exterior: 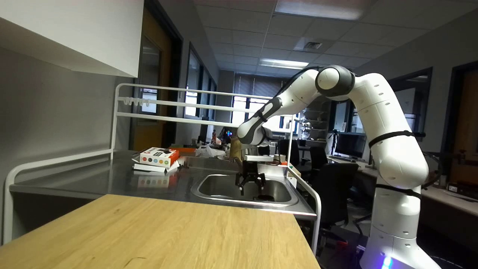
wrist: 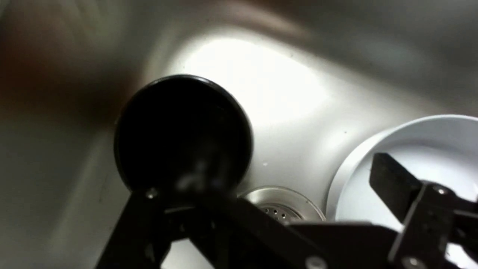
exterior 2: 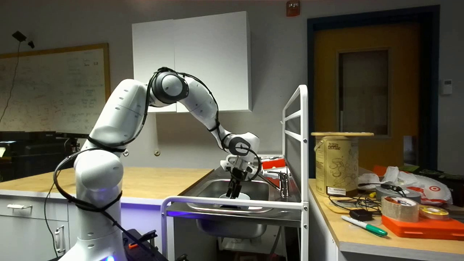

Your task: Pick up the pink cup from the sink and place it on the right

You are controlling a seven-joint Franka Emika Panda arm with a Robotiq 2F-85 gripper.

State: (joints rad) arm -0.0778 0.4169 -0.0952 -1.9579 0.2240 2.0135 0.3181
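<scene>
i have the tool over the sink, its fingers spread well apart with a gap between them. on my wrist view a round-mouthed black cup sits in the sink below, off toward one finger rather than centred in the gap; that finger overlaps its rim there, and i cannot tell whether they touch. a pale bowl shows beneath the opposite finger, apart from the cup. whether this black cup is my task's pink one, i cannot tell.
</scene>
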